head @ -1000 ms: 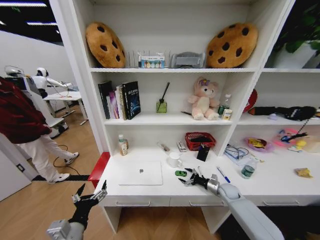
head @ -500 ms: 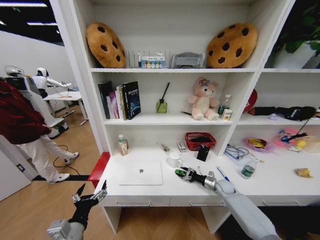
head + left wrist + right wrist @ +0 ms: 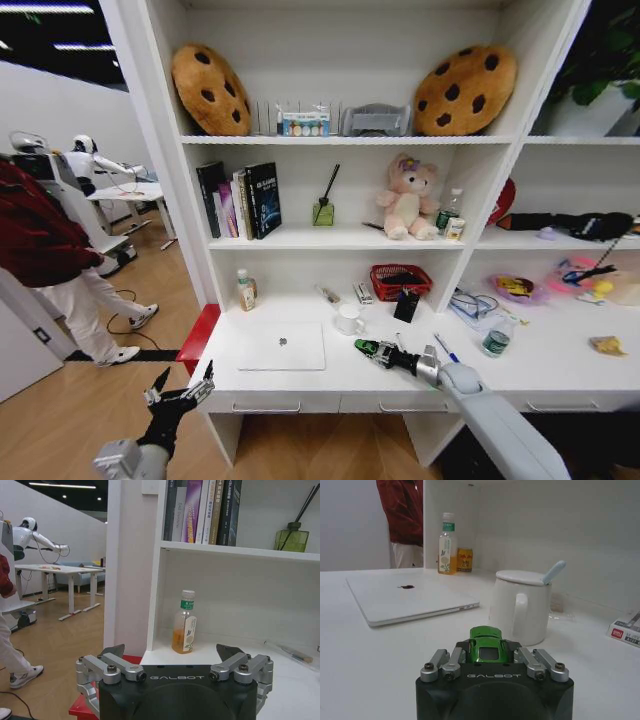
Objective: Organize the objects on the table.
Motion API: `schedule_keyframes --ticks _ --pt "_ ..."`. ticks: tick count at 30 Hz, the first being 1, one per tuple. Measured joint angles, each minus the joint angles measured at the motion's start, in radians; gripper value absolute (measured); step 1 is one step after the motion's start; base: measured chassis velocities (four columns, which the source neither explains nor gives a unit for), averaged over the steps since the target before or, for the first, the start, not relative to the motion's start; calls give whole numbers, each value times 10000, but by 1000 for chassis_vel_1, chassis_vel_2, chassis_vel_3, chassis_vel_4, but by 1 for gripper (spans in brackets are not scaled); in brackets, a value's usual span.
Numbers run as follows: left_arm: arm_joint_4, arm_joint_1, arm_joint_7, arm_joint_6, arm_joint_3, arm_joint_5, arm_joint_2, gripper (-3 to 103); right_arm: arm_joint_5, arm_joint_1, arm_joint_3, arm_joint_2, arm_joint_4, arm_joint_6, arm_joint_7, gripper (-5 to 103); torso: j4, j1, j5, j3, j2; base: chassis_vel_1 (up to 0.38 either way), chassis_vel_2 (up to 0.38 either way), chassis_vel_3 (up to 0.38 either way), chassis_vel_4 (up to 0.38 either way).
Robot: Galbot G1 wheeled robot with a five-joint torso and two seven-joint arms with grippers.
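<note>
L gripper (image 3: 183, 388) hangs lower left of head view, off the table's front edge, fingers spread wide, nothing in them; same spot as 1 s ago, so idle. Silver laptop (image 3: 281, 346) lies flat left of centre on the white table (image 3: 560, 370), unmoved.

Centre frame: the change. 1 s ago the green toy car (image 3: 366, 347) sat free w/ the R gripper (image 3: 378, 351) just short of it. 0.5 s ago gripper had reached it. Now, per R wrist view, the fingers are closed tight on the car's sides, car (image 3: 488, 648) nose pointing past the left side of the white mug (image 3: 521, 605).

Judgement: grasp looks secured, car not clearly lifted yet. Blue pen (image 3: 446, 348) and water bottle (image 3: 497, 337) further right, untouched.
</note>
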Motion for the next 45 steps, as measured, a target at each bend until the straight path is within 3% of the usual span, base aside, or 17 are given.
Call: schedule_keyframes --ticks 5,8,9,11,12,14,16,18,19,21,28,34,45 --pt "0 0 0 1 0 0 0 100 769 -295 620 -464 1280 -281 -17 37 -1 0 0 -1 0 0 0 0 0" --pt "0 -1 0 0 0 0 0 100 2218 167 829 -1324 2271 -835 240 37 -2 0 -3 -1 1 0 0 0 0" --pt "0 -1 0 0 0 0 0 100 2218 167 829 -1324 2271 -835 240 37 -2 0 -3 -1 1 0 0 0 0" --pt "0 -1 0 0 0 0 0 100 3077 1612 258 -1891 2148 -1150 290 37 -2 0 -4 -2 1 0 0 0 0" --pt "0 -1 0 0 0 0 0 100 3077 1612 258 -1891 2148 -1150 290 37 -2 0 -4 -2 1 0 0 0 0" --pt "0 0 0 0 1 0 1 100 3460 3587 -877 -2021 1365 -1276 221 37 2 0 -5 -2 1 0 0 0 0" --pt "0 -1 -1 1 1 -1 0 100 3508 4478 -1434 -1929 870 -1287 155 37 1 0 -2 0 0 0 0 0 0" --pt "0 -1 1 0 1 -1 1 100 3520 6715 -2729 -1384 -569 -1261 -16 37 8 2 -9 0 0 0 0 0 0" --pt "0 -1 1 0 1 -1 1 100 3520 6715 -2729 -1384 -569 -1261 -16 37 8 2 -9 0 0 0 0 0 0" --pt "1 0 0 1 1 -1 1 100 3357 8193 -3786 -678 -2070 -1082 -225 37 7 2 -3 1 -1 0 0 0 0" --pt "1 -1 -1 1 0 -1 1 100 2883 10410 -5277 727 -4739 -942 -292 37 1 2 -7 0 0 0 0 0 0" --pt "1 -2 -1 1 1 -1 1 100 2870 10527 -5556 1193 -4826 -1081 276 37 3 2 -6 -1 0 0 0 0 0" --pt "1 -1 -1 0 1 -1 1 100 2645 9777 -5502 1224 -4587 -975 869 37 0 0 -1 -1 -1 0 0 0 0"
